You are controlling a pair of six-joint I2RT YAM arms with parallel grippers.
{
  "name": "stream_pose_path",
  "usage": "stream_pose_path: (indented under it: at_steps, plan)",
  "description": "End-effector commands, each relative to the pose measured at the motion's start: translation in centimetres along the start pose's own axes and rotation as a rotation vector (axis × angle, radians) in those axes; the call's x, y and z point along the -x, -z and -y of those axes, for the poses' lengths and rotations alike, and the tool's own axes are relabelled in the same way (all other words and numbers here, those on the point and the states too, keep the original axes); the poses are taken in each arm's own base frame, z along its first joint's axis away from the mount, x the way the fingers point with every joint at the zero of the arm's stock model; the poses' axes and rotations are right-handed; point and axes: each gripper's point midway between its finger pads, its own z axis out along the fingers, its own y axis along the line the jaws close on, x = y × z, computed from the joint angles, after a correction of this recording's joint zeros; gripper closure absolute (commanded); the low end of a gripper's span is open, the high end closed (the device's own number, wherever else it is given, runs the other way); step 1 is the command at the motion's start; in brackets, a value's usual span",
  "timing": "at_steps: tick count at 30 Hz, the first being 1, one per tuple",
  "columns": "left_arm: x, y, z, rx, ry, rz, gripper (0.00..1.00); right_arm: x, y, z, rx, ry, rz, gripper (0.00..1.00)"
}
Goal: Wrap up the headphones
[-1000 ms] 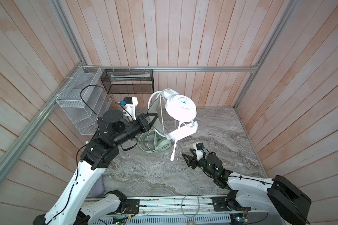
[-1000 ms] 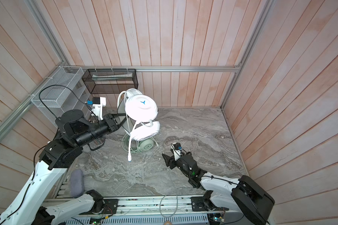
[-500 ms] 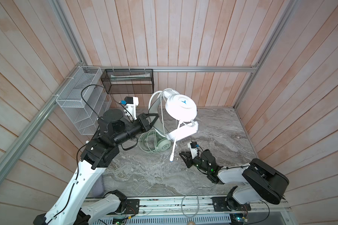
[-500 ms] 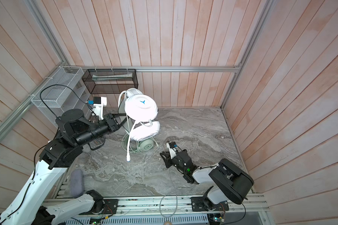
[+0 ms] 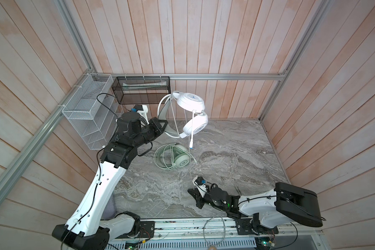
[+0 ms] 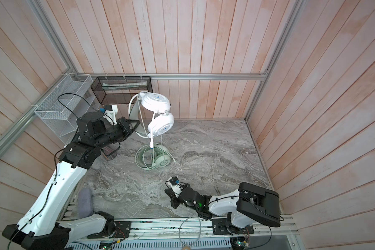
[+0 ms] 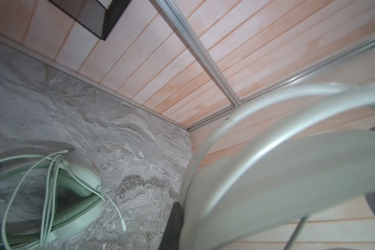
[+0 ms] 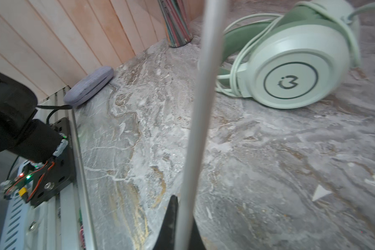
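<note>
The white headphones (image 5: 192, 102) (image 6: 156, 104) hang in the air at the back, mic boom pointing down. My left gripper (image 5: 162, 126) (image 6: 134, 125) is shut on their headband (image 7: 290, 173), which fills the left wrist view beside one dark finger (image 7: 173, 225). The mint green headphones (image 5: 178, 157) (image 6: 160, 158) (image 7: 78, 184) (image 8: 290, 71) lie on the marble with their cable looped over them. Low near the front edge, my right gripper (image 5: 193, 191) (image 6: 169, 191) (image 8: 182, 227) is shut on the white headset's thin cable (image 8: 201, 108), which runs taut up from the jaws.
A white wire basket (image 5: 89, 116) and a black mesh basket (image 5: 141, 91) hang on the back-left walls. A striped cup (image 8: 178, 21) (image 6: 109, 152) stands under the left arm. A grey pouch (image 8: 89, 86) (image 6: 85, 202) lies at the front-left edge.
My right gripper has closed on the white cable and shifted slightly left, its arm folding back toward its base. The left arm and the raised white headset have moved away from above the mint headphones.
</note>
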Motion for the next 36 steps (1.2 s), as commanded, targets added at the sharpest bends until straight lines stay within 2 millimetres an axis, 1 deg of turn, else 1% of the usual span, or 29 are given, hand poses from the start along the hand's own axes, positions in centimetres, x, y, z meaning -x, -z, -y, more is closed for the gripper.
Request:
stream_pose_path:
  at_steps: [1,5,8,9,12,13,14,17,20,22,26,31,34,36]
  plan:
    - [2.5,-0.8,0.2,-0.033,0.044,0.070,1.00,-0.6,-0.1,-1.9,-0.028,0.086,-0.046,1.00]
    - [3.6,-2.6,-1.1,0.023,0.047,0.101,1.00,-1.2,-0.1,-5.0,0.037,0.150,-0.101,1.00]
    - [4.0,-3.8,-2.3,0.068,0.038,0.117,1.00,-0.2,0.0,-6.8,0.042,0.225,-0.116,1.00]
    - [4.0,-4.1,-2.9,0.089,0.031,0.119,1.00,0.3,0.3,-7.2,0.044,0.251,-0.122,1.00]
    - [3.4,-4.9,-5.1,0.168,0.012,0.128,1.00,2.6,1.1,-8.5,0.070,0.301,-0.116,1.00]
    - [3.0,-5.1,-6.0,0.201,0.001,0.129,1.00,3.5,1.5,-8.8,0.074,0.316,-0.112,1.00]
    - [2.6,-5.3,-6.6,0.225,-0.014,0.130,1.00,4.5,1.9,-9.1,0.079,0.330,-0.105,1.00]
    - [0.7,-5.9,-8.4,0.324,-0.104,0.125,1.00,6.8,3.0,-9.8,0.081,0.406,-0.120,1.00]
    - [-1.1,-6.3,-9.9,0.417,-0.197,0.104,1.00,9.3,4.0,-9.5,0.022,0.508,-0.157,1.00]
    - [-2.3,-6.4,-11.0,0.473,-0.267,0.088,1.00,11.3,5.1,-9.1,-0.020,0.566,-0.163,1.00]
    - [-4.5,-6.1,-12.1,0.575,-0.444,0.070,1.00,15.3,7.6,-8.3,-0.064,0.613,-0.142,1.00]
    - [-7.7,-5.4,-12.7,0.664,-0.677,0.023,1.00,20.1,10.7,-5.2,-0.183,0.617,-0.097,1.00]
    - [-9.2,-4.6,-12.3,0.705,-0.834,0.028,1.00,23.2,12.7,-4.5,-0.209,0.609,-0.037,1.00]
    - [-10.3,-4.2,-11.9,0.712,-0.918,0.023,1.00,24.7,13.6,-4.0,-0.237,0.613,-0.009,1.00]
